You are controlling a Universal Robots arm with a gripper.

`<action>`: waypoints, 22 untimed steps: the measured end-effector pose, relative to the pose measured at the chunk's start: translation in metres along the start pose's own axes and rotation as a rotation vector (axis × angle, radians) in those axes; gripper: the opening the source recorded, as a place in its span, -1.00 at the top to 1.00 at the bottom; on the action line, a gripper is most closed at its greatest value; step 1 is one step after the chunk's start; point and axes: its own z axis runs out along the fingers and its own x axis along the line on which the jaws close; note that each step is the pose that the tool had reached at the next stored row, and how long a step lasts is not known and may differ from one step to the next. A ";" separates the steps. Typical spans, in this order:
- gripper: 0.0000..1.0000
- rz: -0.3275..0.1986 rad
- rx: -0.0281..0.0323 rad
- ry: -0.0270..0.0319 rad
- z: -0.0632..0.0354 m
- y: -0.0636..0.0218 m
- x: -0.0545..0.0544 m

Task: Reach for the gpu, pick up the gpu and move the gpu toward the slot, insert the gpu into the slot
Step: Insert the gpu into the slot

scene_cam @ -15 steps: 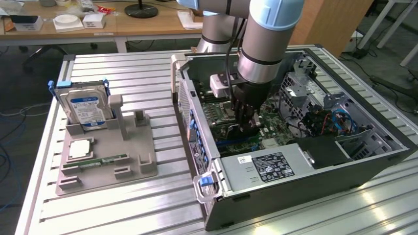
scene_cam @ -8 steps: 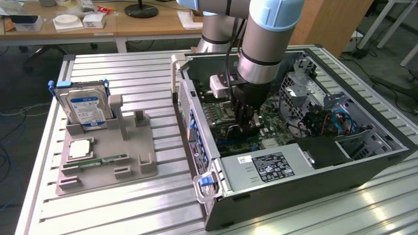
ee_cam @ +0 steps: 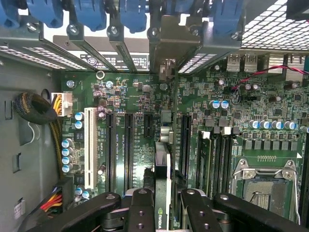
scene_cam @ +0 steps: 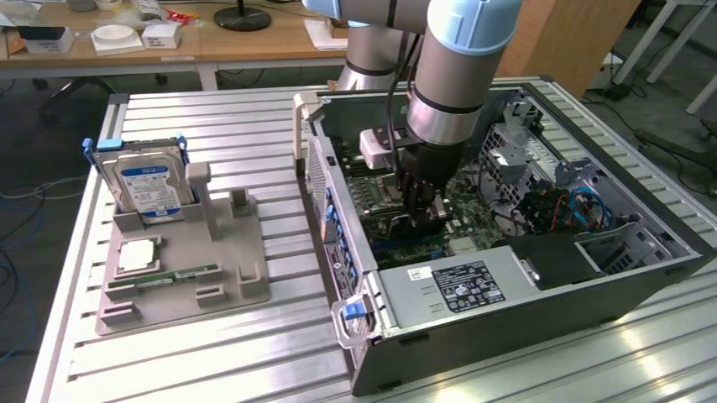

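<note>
Right now the gripper is hanging low inside the open computer case, its black fingers closed in on the top edge of the gpu, which is standing on edge between them, seen edge-on in the wrist view with a small green logo on its near end. The card is sitting over the green motherboard, among the long black expansion slots; whether it is seated I cannot tell. Beyond it, toward the case's rear wall, the silver bracket covers and blue clips are lining up in a row. In the exterior view the arm is coming down from twelve o'clock into the case. Out at nine o'clock of the case, a grey fixture tray is resting on the slatted table, holding a blue-labelled hard drive upright and a memory stick standing on its long edge.
</note>
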 end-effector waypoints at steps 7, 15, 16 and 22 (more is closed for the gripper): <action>0.48 0.000 0.0000 0.0000 0.0000 0.0000 0.000; 0.48 0.000 0.0000 -0.0001 0.0023 0.0000 0.000; 0.48 0.000 0.0000 0.0000 0.0023 0.0000 0.000; 0.48 0.000 0.0000 0.0000 0.0023 0.0001 0.000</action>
